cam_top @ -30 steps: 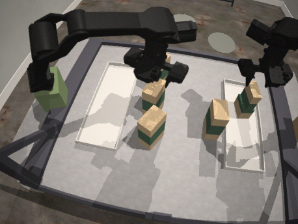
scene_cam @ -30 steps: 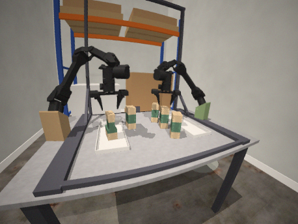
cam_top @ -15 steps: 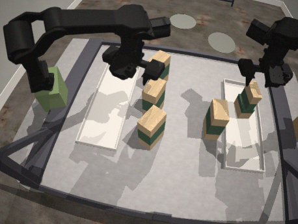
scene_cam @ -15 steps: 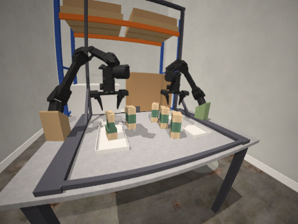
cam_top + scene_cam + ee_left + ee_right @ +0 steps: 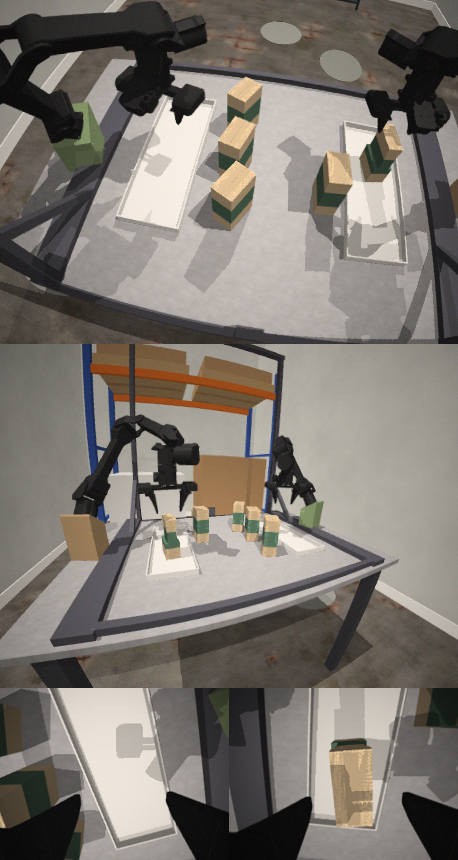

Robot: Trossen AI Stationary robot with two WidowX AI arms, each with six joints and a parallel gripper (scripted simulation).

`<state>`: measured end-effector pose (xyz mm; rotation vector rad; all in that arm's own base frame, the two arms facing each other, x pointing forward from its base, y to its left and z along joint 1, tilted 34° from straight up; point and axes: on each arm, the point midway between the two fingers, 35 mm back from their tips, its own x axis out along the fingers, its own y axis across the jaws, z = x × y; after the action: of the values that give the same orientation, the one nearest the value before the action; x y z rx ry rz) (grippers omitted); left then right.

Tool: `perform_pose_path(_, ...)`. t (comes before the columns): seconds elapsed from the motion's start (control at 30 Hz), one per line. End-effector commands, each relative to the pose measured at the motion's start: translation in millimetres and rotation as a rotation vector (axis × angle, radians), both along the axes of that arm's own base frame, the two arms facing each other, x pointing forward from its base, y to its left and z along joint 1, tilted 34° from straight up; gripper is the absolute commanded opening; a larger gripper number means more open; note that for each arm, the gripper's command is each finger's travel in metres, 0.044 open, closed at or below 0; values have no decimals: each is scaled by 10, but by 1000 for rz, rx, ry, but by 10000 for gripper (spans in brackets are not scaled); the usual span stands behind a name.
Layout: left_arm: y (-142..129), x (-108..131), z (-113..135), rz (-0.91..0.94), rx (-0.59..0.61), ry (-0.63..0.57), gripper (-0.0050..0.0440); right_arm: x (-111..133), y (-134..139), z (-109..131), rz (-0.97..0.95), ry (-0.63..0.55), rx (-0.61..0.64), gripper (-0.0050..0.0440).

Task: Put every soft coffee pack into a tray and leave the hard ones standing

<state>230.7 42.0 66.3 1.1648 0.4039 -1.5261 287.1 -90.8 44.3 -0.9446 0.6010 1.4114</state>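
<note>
In the top pic, far L, I see the green block point(image 5: 82, 140) point(image 5: 311, 514) under the L arm. The L gripper point(image 5: 157, 107) point(image 5: 285, 502) point(image 5: 123, 796) hangs upper L, its tips wide apart w/ nothing in them. It's above the L tray point(image 5: 165, 165) point(image 5: 300, 541) point(image 5: 115, 776), which lies flat. The L wrist cam shows both tips; up top, one is hidden.

Mid pic, 3 packs stand in a row on the bench: back pack point(image 5: 245, 95) point(image 5: 270, 536) point(image 5: 77, 839), mid. pack point(image 5: 236, 140) point(image 5: 252, 524) point(image 5: 27, 795), front pack point(image 5: 233, 195) point(image 5: 238, 516) point(image 5: 13, 730). The ext. view shows gaps under the L gripper, so it touches no pack.

R of center, the lone pack point(image 5: 332, 182) point(image 5: 201, 524) point(image 5: 436, 707) stands just beside the R tray point(image 5: 375, 210) point(image 5: 172, 571) point(image 5: 379, 711). Upper R, the bent pack point(image 5: 382, 155) point(image 5: 170, 536) point(image 5: 352, 788) is up on end in that tray. Its green middle has a step, easy to see in the top pic; the R wrist cam shows mostly its tan end.

The R gripper point(image 5: 402, 122) point(image 5: 169, 511) point(image 5: 357, 797), upper R, is wide apart too, holding nothing. The ext. view shows it's up above the bent pack.
</note>
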Motion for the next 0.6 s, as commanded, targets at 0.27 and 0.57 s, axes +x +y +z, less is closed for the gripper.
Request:
perform_pose_path(0.27, 20, -36, 24, -6, 13, -18, 375, 20, -23, 41, 3, -15, -13, 368)
perform_pose_path(0.57, 340, 535, -101, -134, 32, -104, 375, 20, -23, 41, 3, -15, -13, 368)
